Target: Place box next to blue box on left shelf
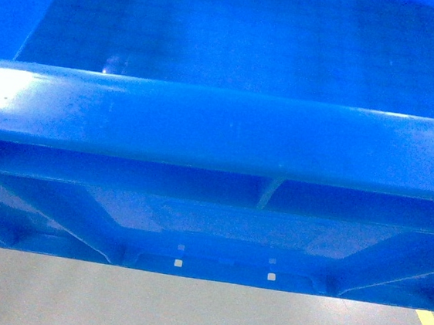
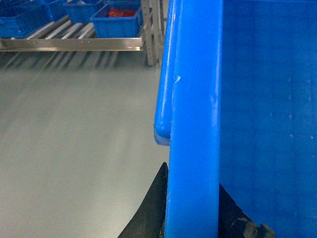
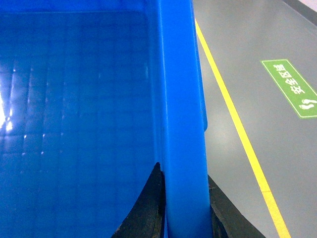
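Left claw (image 2: 192,210) shows matte black, tapering fingers; right claw (image 3: 184,208) likewise black, smooth, wedge-shaped.

This is a warehouse or factory floor. The ground is smooth grey sealed floor (image 3: 257,44), the kind poured for industrial halls, and a yellow painted line (image 3: 237,124) runs across it as a lane marking. Beside the line sits a green floor sign (image 3: 290,87) with white characters and a footprint symbol, marking a walkway. In the left wrist view a roller rack (image 2: 74,37) with metal tracks stands at the back, carrying blue plastic crates (image 2: 116,22); one holds red parts. A large blue crate (image 1: 221,124) of the same storage type fills the head view.
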You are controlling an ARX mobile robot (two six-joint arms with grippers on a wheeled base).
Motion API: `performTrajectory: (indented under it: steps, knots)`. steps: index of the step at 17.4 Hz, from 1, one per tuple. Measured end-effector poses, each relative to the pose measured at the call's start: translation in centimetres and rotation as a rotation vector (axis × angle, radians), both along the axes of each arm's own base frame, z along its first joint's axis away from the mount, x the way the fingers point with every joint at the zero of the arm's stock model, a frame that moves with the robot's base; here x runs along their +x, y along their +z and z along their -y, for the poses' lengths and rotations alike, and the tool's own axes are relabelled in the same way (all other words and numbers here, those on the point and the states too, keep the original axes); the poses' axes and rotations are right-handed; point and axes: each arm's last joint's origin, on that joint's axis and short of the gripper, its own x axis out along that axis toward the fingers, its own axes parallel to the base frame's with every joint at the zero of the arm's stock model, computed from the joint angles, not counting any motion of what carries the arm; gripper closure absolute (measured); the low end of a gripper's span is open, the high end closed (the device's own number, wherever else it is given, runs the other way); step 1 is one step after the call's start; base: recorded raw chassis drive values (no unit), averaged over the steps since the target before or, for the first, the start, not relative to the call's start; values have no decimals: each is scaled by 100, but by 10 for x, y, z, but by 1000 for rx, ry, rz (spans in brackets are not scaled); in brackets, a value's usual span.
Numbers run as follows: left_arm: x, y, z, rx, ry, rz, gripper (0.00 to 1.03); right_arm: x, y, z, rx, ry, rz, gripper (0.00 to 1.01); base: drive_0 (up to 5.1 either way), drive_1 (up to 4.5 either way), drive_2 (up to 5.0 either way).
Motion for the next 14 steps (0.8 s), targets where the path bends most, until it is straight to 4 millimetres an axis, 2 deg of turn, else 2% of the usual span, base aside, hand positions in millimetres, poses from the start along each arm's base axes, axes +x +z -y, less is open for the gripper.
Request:
performTrajectory:
  steps: [14]
  knots:
    - [0,0,0,0,1,0,92,0,0,0,0,-1,1,90,7,421,-406]
